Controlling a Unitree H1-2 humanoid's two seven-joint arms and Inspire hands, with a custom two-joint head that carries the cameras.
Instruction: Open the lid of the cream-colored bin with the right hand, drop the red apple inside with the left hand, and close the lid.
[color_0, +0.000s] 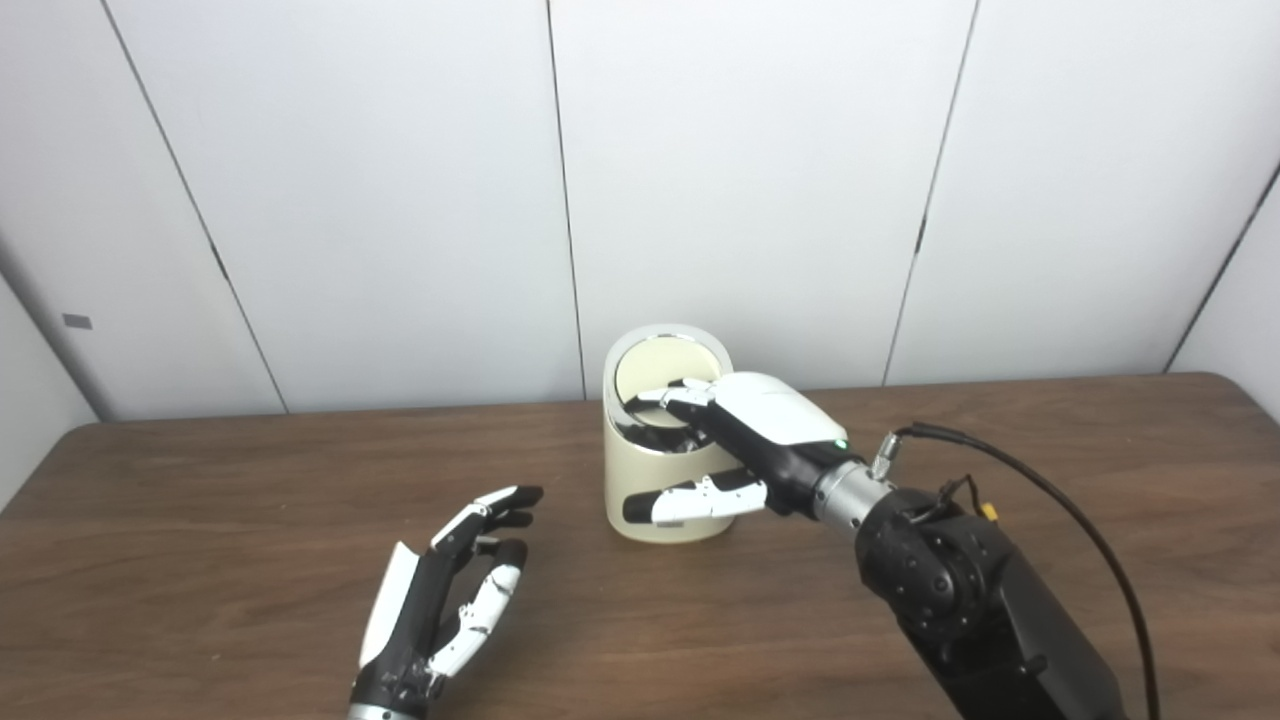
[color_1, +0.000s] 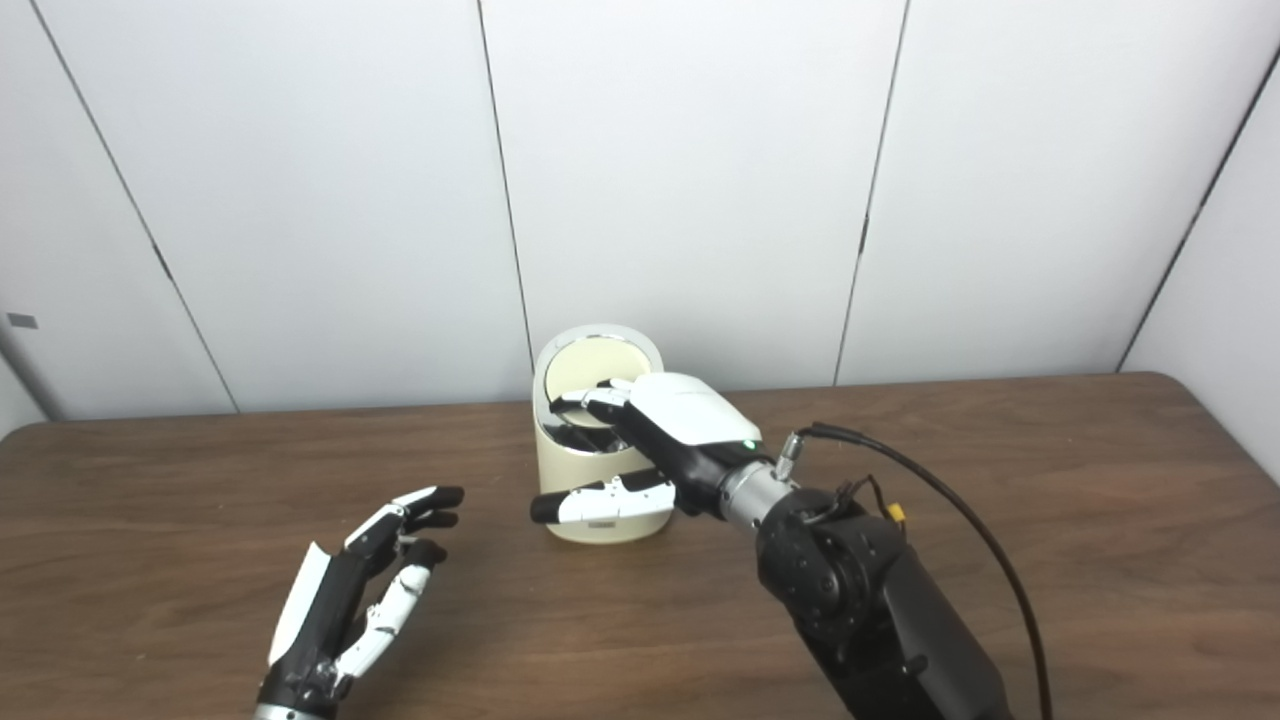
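Observation:
The cream-colored bin stands upright at the middle of the table, near the back wall. Its round cream lid in a chrome ring tilts up toward me, with a dark gap at its front edge. My right hand reaches in from the right; its fingertips rest at the front edge of the lid, and the thumb lies spread across the bin's front wall, gripping nothing. At the lower left, my left hand hovers open and empty above the table. No red apple shows in either view.
The brown wooden table runs the full width, with white wall panels right behind the bin. A black cable loops off my right forearm. Bare wood lies between the left hand and the bin.

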